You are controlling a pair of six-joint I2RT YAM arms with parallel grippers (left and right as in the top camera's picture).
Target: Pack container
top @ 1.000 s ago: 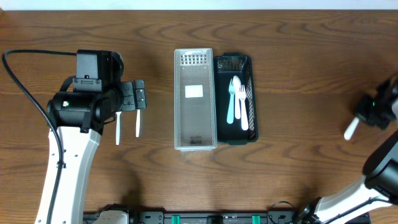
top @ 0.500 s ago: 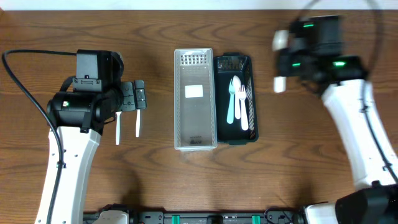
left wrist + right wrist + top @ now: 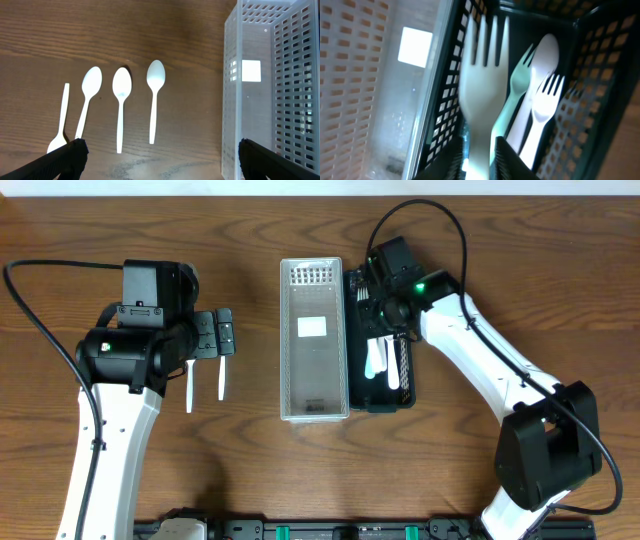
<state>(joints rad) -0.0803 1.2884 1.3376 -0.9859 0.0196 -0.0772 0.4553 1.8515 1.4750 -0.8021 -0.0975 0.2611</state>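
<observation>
- The fingers [image 3: 65,159] of the left gripper [image 3: 162,149] are spread wide with nothing between them, and they hang over loose cutlery on the bare wood. The fingers [image 3: 512,162] of the right gripper [image 3: 480,161] stand only narrowly apart, with the handle of a white fork [image 3: 482,95] between them. The fork is blurred, so I cannot tell whether they press on it.
- The table [image 3: 500,240] is dark brown wood.
- The clear basket [image 3: 314,380], long, pale and slotted, lies at the middle of the table. Its floor holds only a white label [image 3: 312,327].
- The black basket [image 3: 380,407] lies touching the clear basket's long side, on the right arm's side. The right gripper is over the end farther from the robot's base, and the white fork points, tines first, down into this basket.
- Inside the black basket, a pale green fork [image 3: 520,84], a white spoon [image 3: 546,50] and another white fork [image 3: 542,110] lie lengthwise, close together and partly overlapping.
- Three white spoons [image 3: 120,110] lie on the table beside the clear basket on the left arm's side. They are parallel and apart from one another, with their bowls pointing the same way.
- A thin white utensil [image 3: 63,107] lies just beside the outermost spoon. Its lower end is hidden by a finger, so I cannot tell what kind it is.
</observation>
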